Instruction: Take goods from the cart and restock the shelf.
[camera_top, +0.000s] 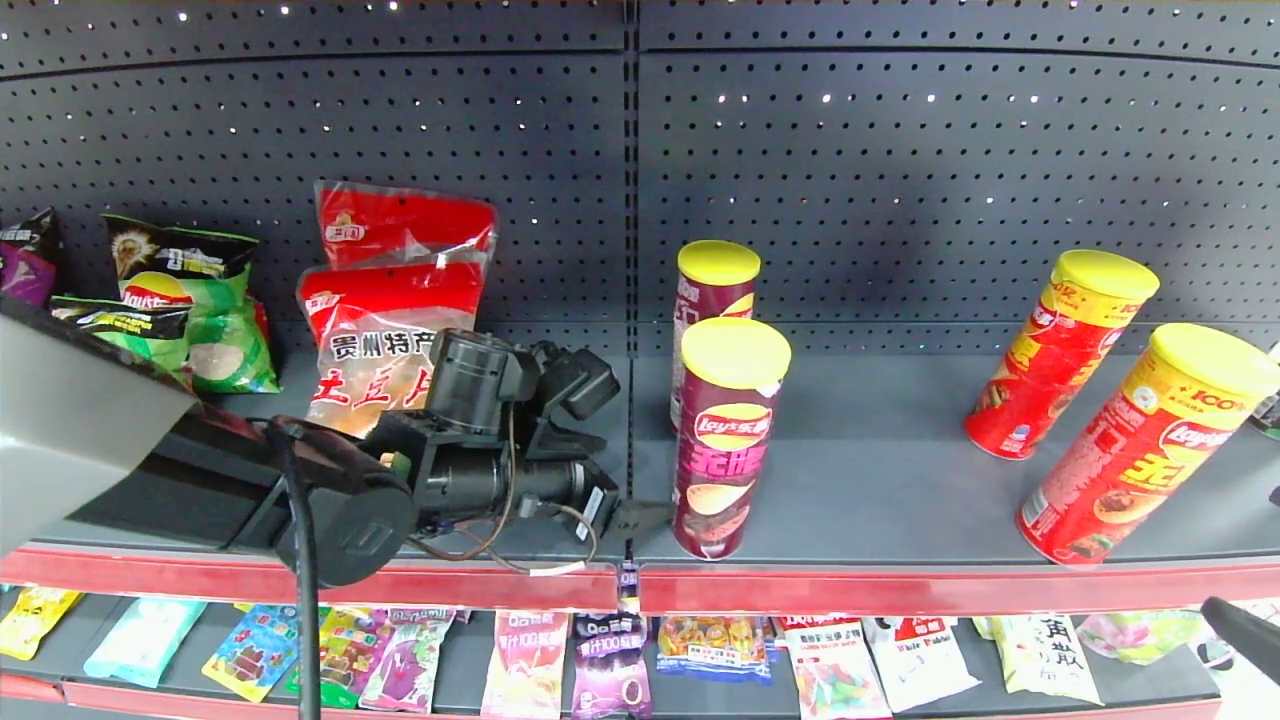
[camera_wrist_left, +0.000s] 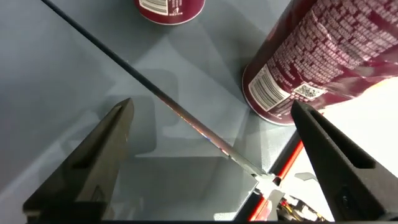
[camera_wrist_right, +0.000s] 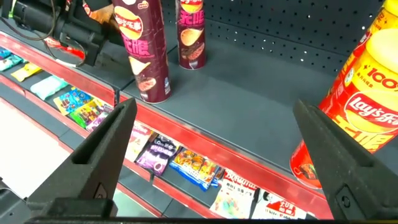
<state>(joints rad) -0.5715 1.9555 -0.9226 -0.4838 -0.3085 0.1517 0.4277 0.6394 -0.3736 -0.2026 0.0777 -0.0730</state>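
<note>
Two maroon chip cans with yellow lids stand mid-shelf, one at the front (camera_top: 728, 440) and one behind it (camera_top: 712, 285). My left gripper (camera_top: 632, 516) rests low over the grey shelf (camera_top: 880, 480), just left of the front can. It is open with nothing between its fingers (camera_wrist_left: 211, 109); the front can's base (camera_wrist_left: 298, 68) stands beyond one fingertip. In front of the shelf edge and lower down, my right gripper (camera_wrist_right: 214, 109) is open and holds nothing. It faces the maroon cans (camera_wrist_right: 146, 53) and a red can (camera_wrist_right: 354, 118).
Two red chip cans (camera_top: 1065, 350) (camera_top: 1150, 445) stand on the shelf's right part. Red snack bags (camera_top: 390, 310) and green chip bags (camera_top: 190, 300) lean on the pegboard at left. The shelf has a red front lip (camera_top: 900, 590). A lower shelf holds several candy bags (camera_top: 600, 660).
</note>
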